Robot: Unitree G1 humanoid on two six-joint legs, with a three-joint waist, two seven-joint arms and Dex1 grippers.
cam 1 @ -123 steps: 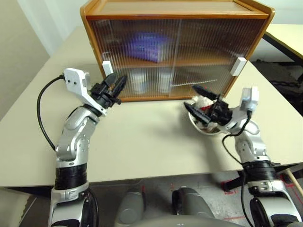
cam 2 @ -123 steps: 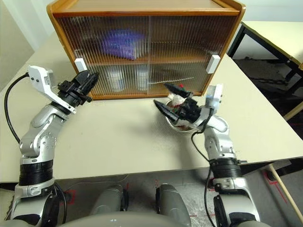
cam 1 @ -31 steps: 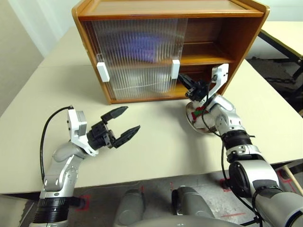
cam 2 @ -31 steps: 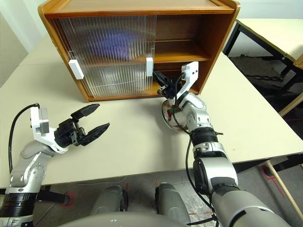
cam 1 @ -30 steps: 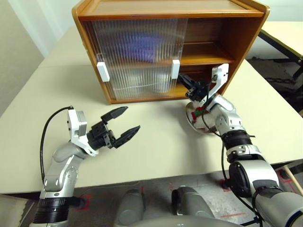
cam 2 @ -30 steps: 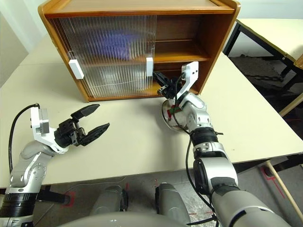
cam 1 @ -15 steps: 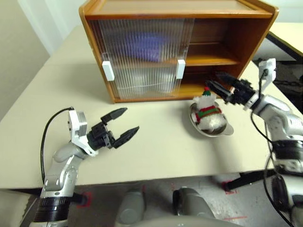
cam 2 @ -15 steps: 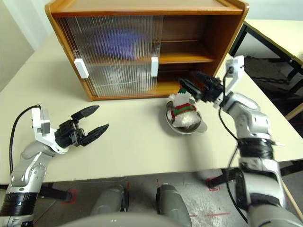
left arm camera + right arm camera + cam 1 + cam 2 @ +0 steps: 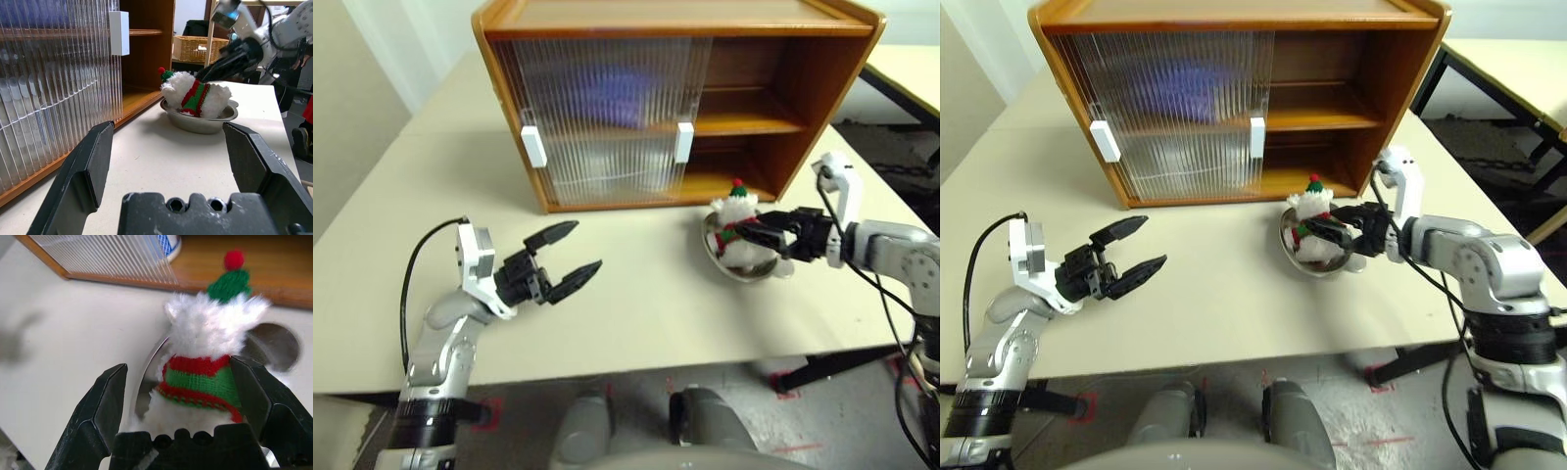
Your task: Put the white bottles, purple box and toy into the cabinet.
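The toy, a white plush snowman with a red-green scarf and hat, sits in a metal dish in front of the cabinet's open right half. My right gripper is open, one finger on each side of the toy. My left gripper hangs open over the table's front left, holding nothing. The cabinet has both ribbed doors on its left half. Behind them the purple box shows as a blur on the upper shelf. The white bottles are pale shapes on the lower shelf.
The cabinet's right half stands open, both shelves bare there. White door handles stick out at mid-front. A second table stands at the far right. A wicker basket sits beyond the table.
My right gripper has opened, drawn back from the door handle to the right and sunk, so its fingers now flank the toy. The left arm has kept still.
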